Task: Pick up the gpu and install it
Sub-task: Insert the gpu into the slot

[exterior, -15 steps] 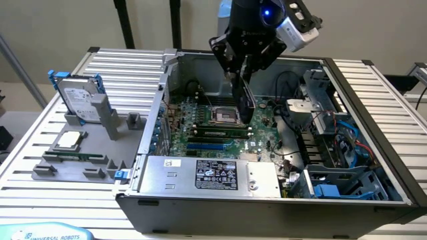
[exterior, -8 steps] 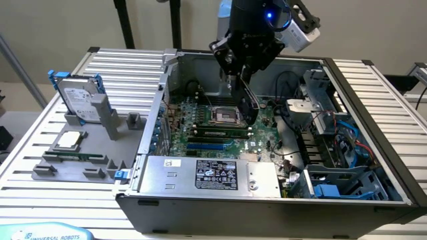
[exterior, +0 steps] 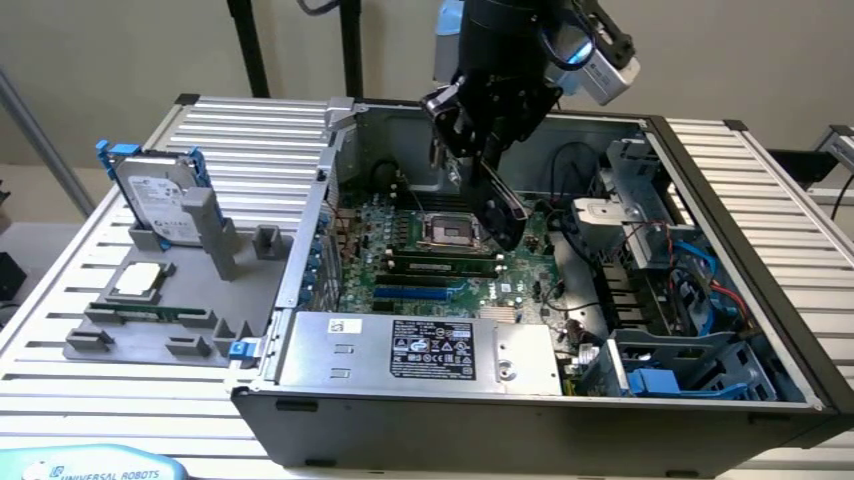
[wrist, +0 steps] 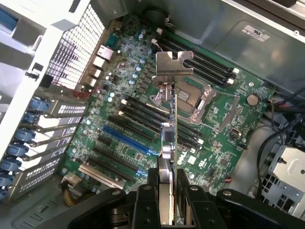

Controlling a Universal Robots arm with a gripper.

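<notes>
The gpu (wrist: 174, 67) is held clamped edge-on in the gripper (wrist: 167, 198), above the motherboard (wrist: 224, 114) of the open computer case (exterior: 400, 425).

gpu (exterior: 501, 210), thin black card, silver end bracket, clamped between the fingers (wrist: 145, 202), tilted above the motherboard (exterior: 387, 278)

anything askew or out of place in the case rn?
Only the gpu: clamped in the gripper, it hangs tilted above the motherboard near the CPU socket, seated in no slot. Nothing else looks damaged or displaced.
</notes>
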